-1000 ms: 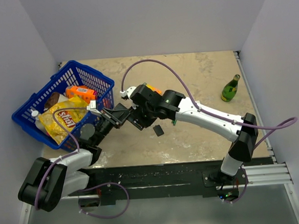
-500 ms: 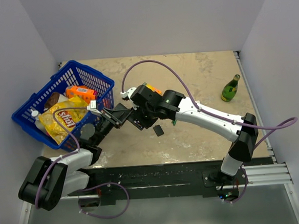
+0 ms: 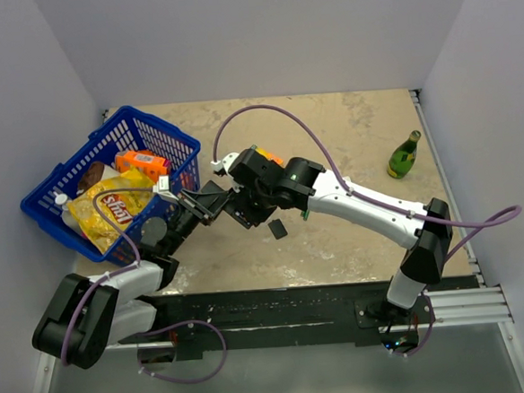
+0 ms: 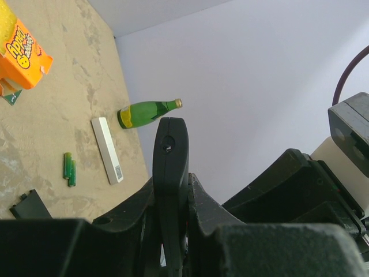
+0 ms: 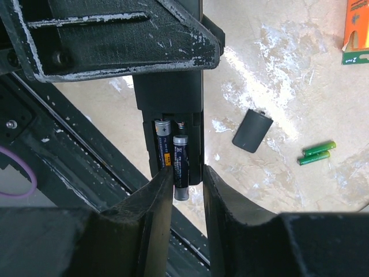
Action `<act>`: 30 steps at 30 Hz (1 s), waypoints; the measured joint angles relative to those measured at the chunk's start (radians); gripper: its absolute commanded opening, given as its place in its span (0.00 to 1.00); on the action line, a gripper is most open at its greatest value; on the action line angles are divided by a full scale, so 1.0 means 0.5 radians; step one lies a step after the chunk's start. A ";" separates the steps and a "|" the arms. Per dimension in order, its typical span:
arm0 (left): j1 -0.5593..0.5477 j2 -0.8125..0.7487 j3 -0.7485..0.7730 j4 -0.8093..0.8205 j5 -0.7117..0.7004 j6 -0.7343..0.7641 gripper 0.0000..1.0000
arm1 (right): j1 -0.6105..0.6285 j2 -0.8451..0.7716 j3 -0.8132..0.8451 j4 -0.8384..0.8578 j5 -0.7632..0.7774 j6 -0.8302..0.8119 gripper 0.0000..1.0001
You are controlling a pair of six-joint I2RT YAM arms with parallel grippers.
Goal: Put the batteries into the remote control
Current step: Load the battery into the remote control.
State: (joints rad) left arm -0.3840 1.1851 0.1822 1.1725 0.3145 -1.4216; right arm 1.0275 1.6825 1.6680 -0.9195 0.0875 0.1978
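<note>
Your left gripper [image 4: 171, 193] is clamped on the slim flat black remote control [image 4: 170, 147], held edge-on off the table. Its open battery bay faces your right wrist camera. In the bay sit two black cylindrical batteries [image 5: 162, 141]. The protruding battery [image 5: 181, 164], on the 3 o'clock side, pokes its lower end past the remote's end. Your right gripper [image 5: 187, 174] is at that end, jaws parted by a narrow gap wider than that battery. One pad [image 5: 164, 187] looks to be against it, but you can't tell if it's actually gripped. On the tan mottled tabletop [image 5: 277, 69], the small black square cover [image 5: 252, 131] lies at 3 o'clock of the bay. The pair of thin green cylindrical batteries [image 5: 316, 153] lies side by side, touching, at 4 o'clock of the cover. In the left wrist view a white rectangular bar [image 4: 107, 150] lies just beside that pair. From the top, the blue plastic basket [image 3: 164, 140] is at 9 o'clock of the grippers. The green glass bottle [image 3: 404, 155] is at 3 o'clock, well apart.
</note>
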 measured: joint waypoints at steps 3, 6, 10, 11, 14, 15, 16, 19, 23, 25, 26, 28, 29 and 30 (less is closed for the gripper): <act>-0.002 0.000 0.000 0.002 0.000 0.000 0.00 | 0.000 0.000 0.002 0.000 0.001 0.002 0.33; -0.005 0.000 0.000 0.004 0.000 -0.002 0.00 | 0.000 0.000 0.007 0.003 0.008 0.007 0.39; -0.007 0.008 -0.001 0.035 0.000 -0.018 0.00 | 0.000 -0.003 0.007 0.032 0.023 0.027 0.52; -0.007 0.013 -0.002 0.048 0.001 -0.024 0.00 | 0.000 -0.006 0.007 0.040 0.034 0.031 0.56; -0.007 0.040 -0.002 0.094 0.005 -0.056 0.00 | 0.000 -0.049 0.005 0.068 0.053 0.042 0.63; -0.008 0.050 -0.002 0.108 0.007 -0.069 0.00 | 0.000 -0.079 -0.006 0.092 0.056 0.044 0.64; -0.008 0.060 -0.004 0.124 0.007 -0.075 0.00 | 0.000 -0.133 -0.031 0.127 0.061 0.047 0.66; -0.008 0.079 -0.022 0.169 0.009 -0.102 0.00 | 0.000 -0.328 -0.160 0.233 0.061 0.055 0.70; -0.008 0.079 -0.031 0.198 0.020 -0.123 0.00 | 0.000 -0.632 -0.415 0.359 0.050 0.058 0.72; -0.008 0.079 -0.031 0.199 0.023 -0.123 0.00 | 0.000 -0.764 -0.541 0.419 0.041 0.060 0.72; -0.008 0.079 -0.031 0.199 0.023 -0.123 0.00 | 0.000 -0.808 -0.589 0.439 0.034 0.061 0.71; -0.008 0.078 -0.031 0.198 0.024 -0.123 0.00 | 0.000 -0.864 -0.674 0.487 0.024 0.067 0.71; -0.008 0.076 -0.031 0.196 0.024 -0.123 0.00 | 0.000 -0.881 -0.714 0.507 0.013 0.073 0.71; -0.008 0.073 -0.031 0.195 0.024 -0.123 0.00 | 0.000 -0.888 -0.745 0.519 0.005 0.077 0.70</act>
State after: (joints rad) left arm -0.3878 1.2217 0.1665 1.2697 0.3264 -1.4830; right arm 1.0275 1.2385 1.2953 -0.6601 0.0898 0.2363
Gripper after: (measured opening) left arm 0.230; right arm 0.712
